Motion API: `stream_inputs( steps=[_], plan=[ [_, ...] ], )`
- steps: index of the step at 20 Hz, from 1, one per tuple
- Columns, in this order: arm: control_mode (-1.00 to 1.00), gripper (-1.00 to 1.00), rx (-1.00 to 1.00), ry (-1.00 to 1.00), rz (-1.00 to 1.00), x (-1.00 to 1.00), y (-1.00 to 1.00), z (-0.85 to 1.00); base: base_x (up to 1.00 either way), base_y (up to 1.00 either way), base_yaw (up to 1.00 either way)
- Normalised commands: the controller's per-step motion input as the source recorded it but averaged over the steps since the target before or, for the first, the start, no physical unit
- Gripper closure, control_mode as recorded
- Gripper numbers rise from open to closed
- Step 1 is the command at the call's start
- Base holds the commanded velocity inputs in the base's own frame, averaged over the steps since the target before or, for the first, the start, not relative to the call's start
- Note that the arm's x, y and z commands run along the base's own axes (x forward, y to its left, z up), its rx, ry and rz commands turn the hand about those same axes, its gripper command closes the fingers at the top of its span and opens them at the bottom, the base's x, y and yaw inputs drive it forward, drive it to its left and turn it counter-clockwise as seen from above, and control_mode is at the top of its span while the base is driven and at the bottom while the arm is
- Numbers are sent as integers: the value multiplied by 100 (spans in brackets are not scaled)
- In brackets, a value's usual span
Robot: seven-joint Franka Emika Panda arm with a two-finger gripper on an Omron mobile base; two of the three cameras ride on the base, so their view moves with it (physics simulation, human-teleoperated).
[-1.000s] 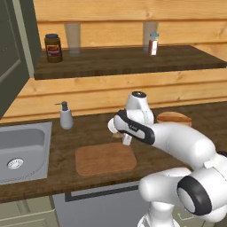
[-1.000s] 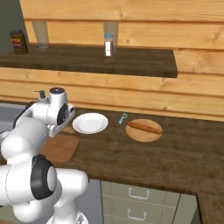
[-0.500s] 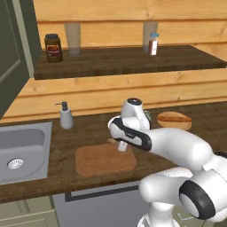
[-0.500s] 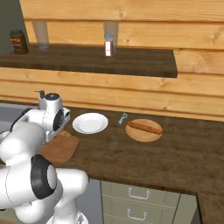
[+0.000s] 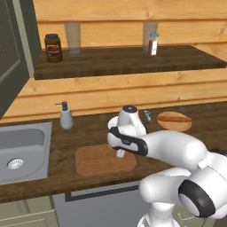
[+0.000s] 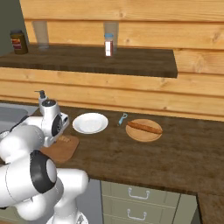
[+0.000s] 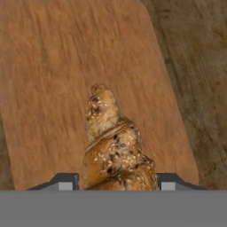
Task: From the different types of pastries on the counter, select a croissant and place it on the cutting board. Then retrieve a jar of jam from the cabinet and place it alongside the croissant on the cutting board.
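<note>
- Hand view puts our gripper [image 7: 113, 184] right over the cutting board [image 7: 53, 80], clamped on the croissant [image 7: 113, 146]; its two dark fingertips [image 7: 64, 181] press the pastry's sides at the bottom of the picture.
- The croissant's long axis runs from 6 o'clock, between the fingertips, up toward 12 o'clock, and its narrow tip points at the middle of the board.
- We see bare board on every side of the pastry, with the board's edge and the dark counter [image 7: 195, 66] off toward 2 o'clock.
- We judge the coming move to be a straight lowering and release, since the croissant hangs over the board and not the counter. We cannot tell whether it touches the wood yet.
- From the left base view, the gripper [image 5: 120, 153] sits above the board's [image 5: 95, 164] right half.
- The jam jar [image 5: 52, 47] stands on the shelf, at about 10 o'clock from the gripper and well apart from it.
- The white plate [image 6: 89, 122] lies at 2 o'clock from the board [image 6: 63, 149] in the right base view.
</note>
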Motion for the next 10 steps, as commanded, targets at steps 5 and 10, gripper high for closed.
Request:
stream_inputs(
  steps=[5,10],
  plan=[
    [-100,100,0,0,-1,-9,1,-19,0,0,0],
    [-100,100,0,0,-1,0,0,-31,0,0,0]
  ],
)
